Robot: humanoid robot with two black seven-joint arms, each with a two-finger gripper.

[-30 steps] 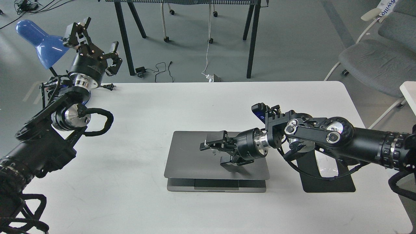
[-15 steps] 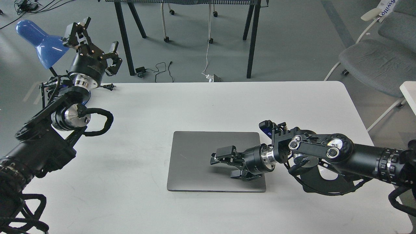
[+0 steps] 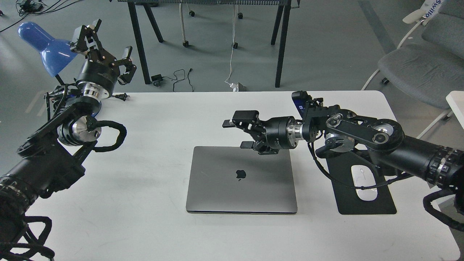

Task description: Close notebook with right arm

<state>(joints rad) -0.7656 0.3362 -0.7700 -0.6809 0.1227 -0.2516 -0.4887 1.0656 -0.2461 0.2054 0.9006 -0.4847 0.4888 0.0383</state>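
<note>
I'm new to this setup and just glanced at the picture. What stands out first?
A closed grey notebook lies flat mid-table, logo up. The right gripper hovers open just beyond its far edge, holding nothing. At far left, the left gripper is raised beside a blue lamp.

Notebook shut, right hand lifted clear

The notebook [image 3: 241,179] is now seen fully closed and flat on the table [image 3: 152,224], its lid with the dark logo uncovered, where a second ago the lid was held slightly raised over the base and half a second ago it was pressed down. The right hand [image 3: 238,134] is no longer laid on the lid: it is raised and drawn back toward the far edge of the notebook, apart from it, fingers spread. With the right arm [image 3: 362,136] lifted, the white mouse [image 3: 363,182] on the black mouse pad [image 3: 364,203] is uncovered.
</note>
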